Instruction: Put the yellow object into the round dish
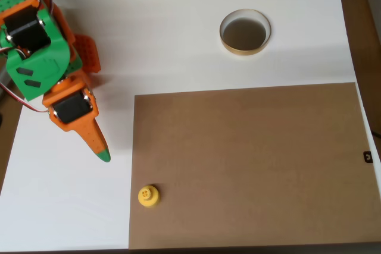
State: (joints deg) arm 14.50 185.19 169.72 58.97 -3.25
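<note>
**Resting apart: peg, dish and arm on a white table**

Lying in the overhead view are the following items.

Item 1. The yellow object [148, 196]: a small peg with a round base and a knob top, standing at about 7 o'clock from the picture's centre. It sits on the left edge of a brown board [250, 165], right where the board meets the white table [149, 22]. Nothing touches it.

Item 2. The round dish [244, 32]: shallow, with a gold-tan rim and a dark greyish bottom, at about 1 o'clock from the centre. It stands on the bare white surface, just beyond the board's far edge, and holds nothing. It is well apart from the peg.

Item 3. The arm: green and orange, entering from the upper left corner, at about 10 o'clock. Its pincer [95, 147] points down toward 5 o'clock. One orange finger with a green tip [103, 156] shows clearly; a second orange part lies higher beside the arm body. Whether the jaws are parted or together cannot be told from this angle. It grips nothing. The green tip is near the peg, which lies at about 5 o'clock from it, with bare table between.

Item 4. A small dark tag [368, 157] at the board's right edge, at 3 o'clock.
</note>
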